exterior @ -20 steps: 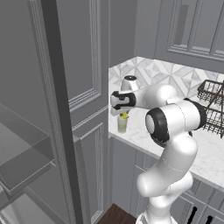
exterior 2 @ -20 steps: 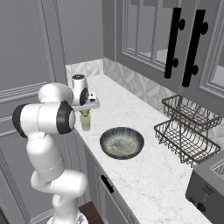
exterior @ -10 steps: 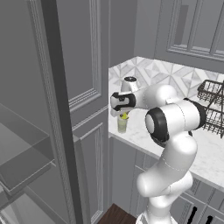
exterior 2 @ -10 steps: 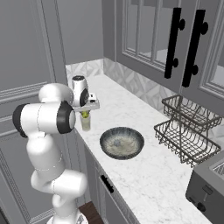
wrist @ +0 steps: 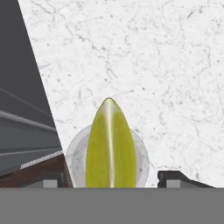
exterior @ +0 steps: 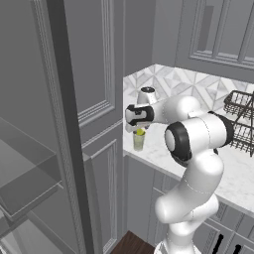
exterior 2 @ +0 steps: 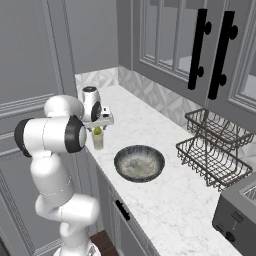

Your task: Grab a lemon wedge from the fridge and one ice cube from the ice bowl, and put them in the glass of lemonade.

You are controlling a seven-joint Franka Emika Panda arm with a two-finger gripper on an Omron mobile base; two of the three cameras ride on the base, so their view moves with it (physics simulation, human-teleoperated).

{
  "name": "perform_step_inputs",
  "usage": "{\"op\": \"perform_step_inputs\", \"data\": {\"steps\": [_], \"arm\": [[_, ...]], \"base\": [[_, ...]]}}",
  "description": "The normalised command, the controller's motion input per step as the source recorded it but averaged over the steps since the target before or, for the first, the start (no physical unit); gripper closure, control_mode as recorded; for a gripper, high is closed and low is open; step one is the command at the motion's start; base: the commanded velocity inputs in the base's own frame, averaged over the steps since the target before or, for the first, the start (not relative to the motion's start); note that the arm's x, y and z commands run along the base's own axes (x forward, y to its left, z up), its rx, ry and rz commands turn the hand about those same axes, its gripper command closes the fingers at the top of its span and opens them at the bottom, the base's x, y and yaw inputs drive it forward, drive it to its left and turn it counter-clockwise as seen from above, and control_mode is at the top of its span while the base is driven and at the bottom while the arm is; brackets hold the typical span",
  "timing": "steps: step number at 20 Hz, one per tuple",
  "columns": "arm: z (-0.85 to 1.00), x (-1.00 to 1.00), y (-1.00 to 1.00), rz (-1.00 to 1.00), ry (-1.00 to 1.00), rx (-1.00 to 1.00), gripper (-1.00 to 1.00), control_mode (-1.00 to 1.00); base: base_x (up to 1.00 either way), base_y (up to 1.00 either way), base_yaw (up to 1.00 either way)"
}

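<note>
My gripper (exterior: 138,127) hangs straight over the glass of lemonade (exterior: 138,142) near the counter's left end. In the hand view the gripper (wrist: 111,180) stands open, its dark fingertips (wrist: 177,177) well clear of the lemon wedge (wrist: 110,146) on both sides. The yellow wedge lies across the round mouth of the glass (wrist: 140,159). From the right base view the lemon wedge (exterior 2: 97,131) shows at the rim of the glass (exterior 2: 98,140), just under the gripper (exterior 2: 99,123). The ice bowl (exterior 2: 139,162) sits to the right of the glass; no single ice cube can be made out in it. The fridge (exterior: 30,178) stands open at left.
The fridge door's edge (exterior: 62,114) rises close to the arm's left. Black wire dish racks (exterior 2: 212,145) stand at the back right of the marble counter (exterior 2: 165,200). A grey toaster (exterior 2: 237,217) sits at the far right. Wall cabinets with black handles (exterior 2: 210,47) hang above.
The fingers have spread apart and let go of the lemon wedge, which now sits at the mouth of the glass. The arm itself has stayed in place.
</note>
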Motion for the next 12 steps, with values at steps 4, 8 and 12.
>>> {"op": "perform_step_inputs", "data": {"steps": [4, 8, 12], "arm": [[0.00, 0.00, -0.02, 0.00, 0.00, 0.00, -1.00, -1.00], [0.05, 0.00, -0.12, 0.00, 0.00, 0.00, -1.00, -1.00], [0.09, -0.15, -0.04, 0.00, 0.00, 0.01, -1.00, -1.00]], "base": [[0.00, 0.00, 0.00], [0.00, 0.00, 0.00], [0.00, 0.00, 0.00]]}}
